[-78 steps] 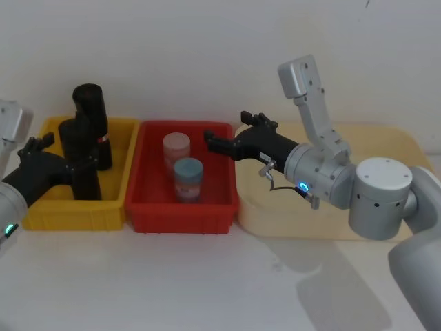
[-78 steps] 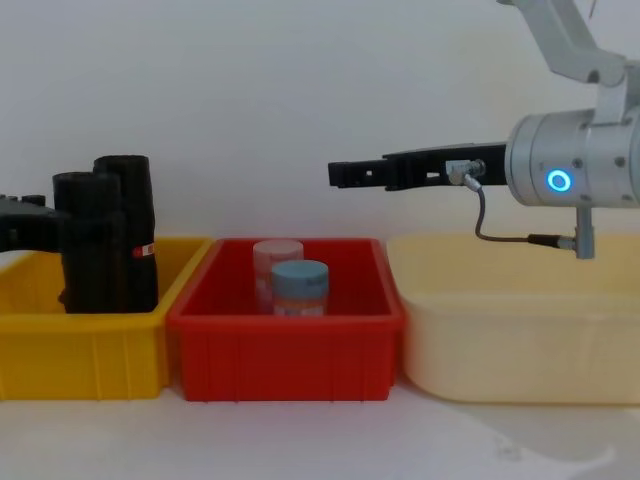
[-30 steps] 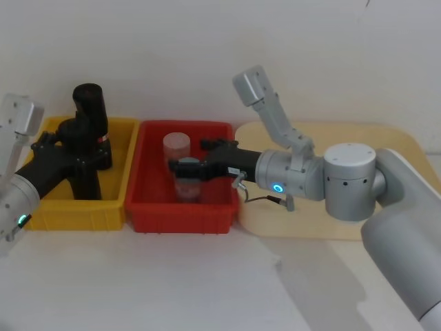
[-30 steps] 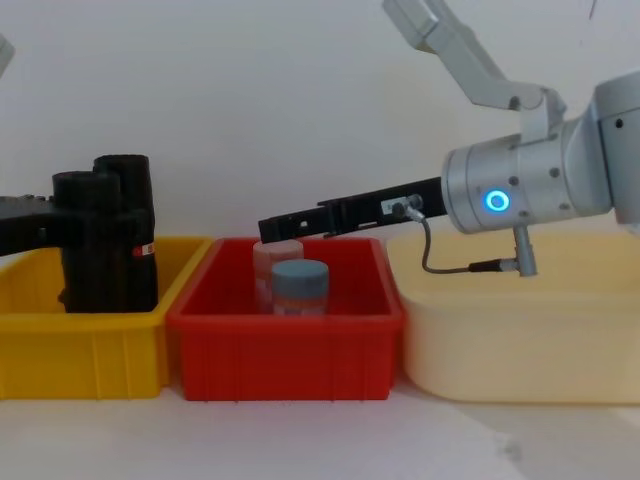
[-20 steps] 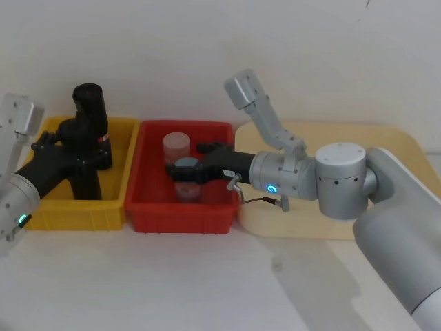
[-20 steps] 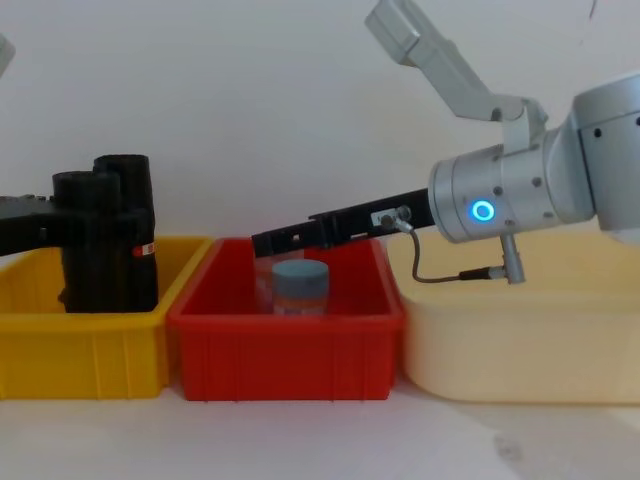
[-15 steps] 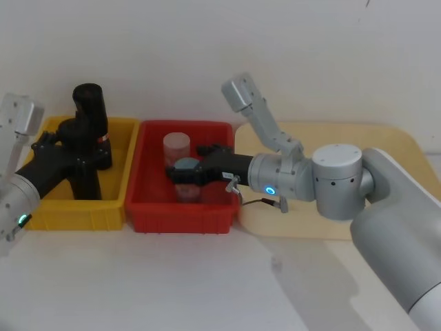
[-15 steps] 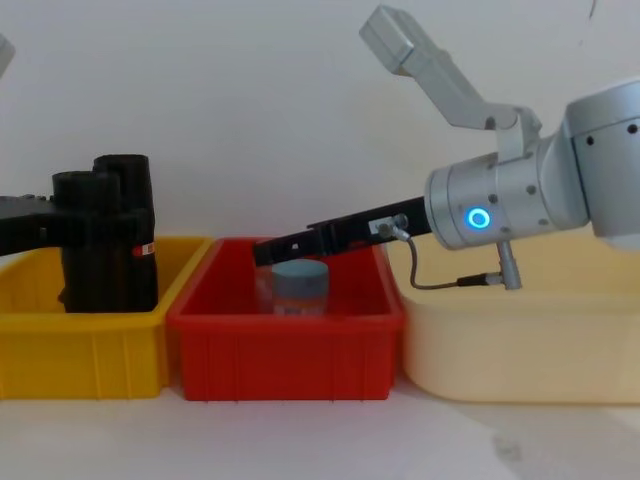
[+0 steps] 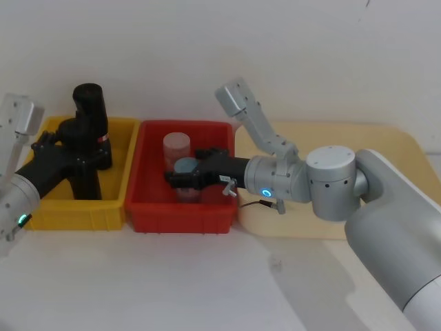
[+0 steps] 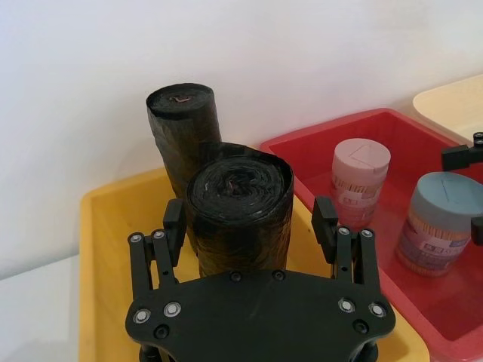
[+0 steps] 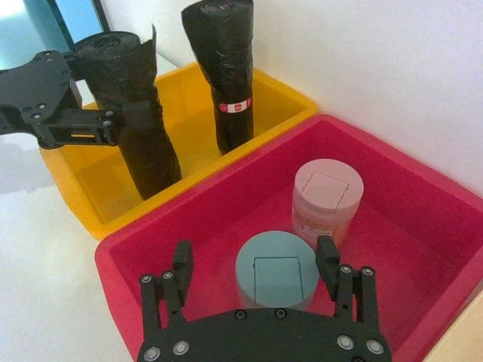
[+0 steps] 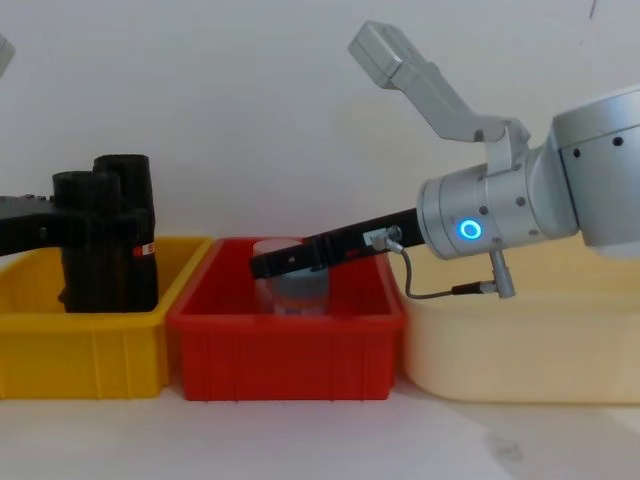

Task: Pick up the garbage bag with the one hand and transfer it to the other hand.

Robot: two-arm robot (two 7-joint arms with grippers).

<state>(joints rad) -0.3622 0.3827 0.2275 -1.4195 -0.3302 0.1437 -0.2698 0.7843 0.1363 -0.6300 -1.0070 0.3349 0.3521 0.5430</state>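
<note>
Table (image 9: pixel 172 283): I see three containers in a row along its back edge; cream tray (image 9: pixel 393 148) right, red bin (image 9: pixel 182 219) middle, yellow bin (image 9: pixel 76 210) left
Right gripper (image 11: pixel 253 253): released; spread inside the red bin, one finger either side of the blue-lidded jar (image 11: pixel 278 279), apart from it
Left gripper (image 10: pixel 249 211): unclenched; straddles the garbage bag (image 9: pixel 86 181); I see a gap at one finger
Garbage bag: upright at the yellow bin's middle, just before the labelled roll (image 9: pixel 89 110)
Pink jar (image 11: pixel 326 197): just behind the blue-lidded jar
</note>
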